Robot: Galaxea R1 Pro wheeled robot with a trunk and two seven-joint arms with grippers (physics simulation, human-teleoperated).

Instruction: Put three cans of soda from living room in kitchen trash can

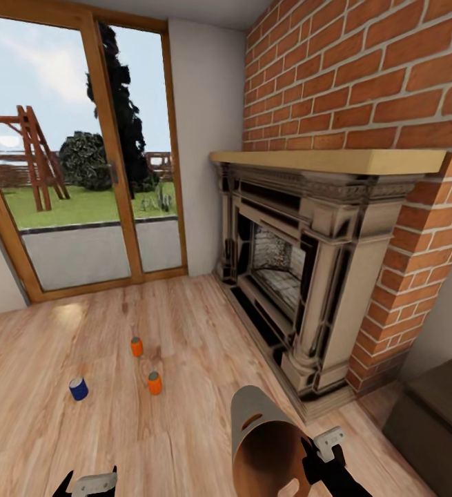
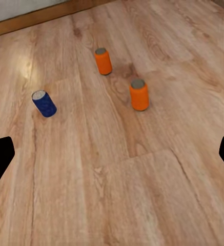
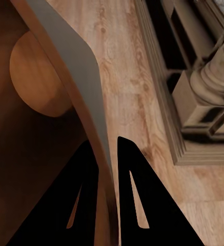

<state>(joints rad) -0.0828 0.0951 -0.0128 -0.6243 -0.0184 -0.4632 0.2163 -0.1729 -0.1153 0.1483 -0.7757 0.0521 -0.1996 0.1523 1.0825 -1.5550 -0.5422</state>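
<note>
Living room, plank floor (image 1: 184, 428) beside the fireplace (image 1: 301, 276). Three soda cans upright on that floor, well clear of the fireplace toward the glass doors (image 1: 81, 159): blue can (image 1: 79, 388), near orange can (image 1: 154, 383), far orange can (image 1: 136, 346). Right gripper (image 3: 107, 154) clamped on the rim of the trash can (image 1: 263, 442), held tipped, brown inside showing. Left gripper (image 2: 112, 154) spread wide, holding nothing, above the floor short of the cans.

Bare warm brown plank floor (image 1: 184, 428) is seen around three upright, well-separated small drink cans (image 1: 136, 346); passage rightward is blocked by the ornate cream fireplace (image 1: 301, 276).
</note>
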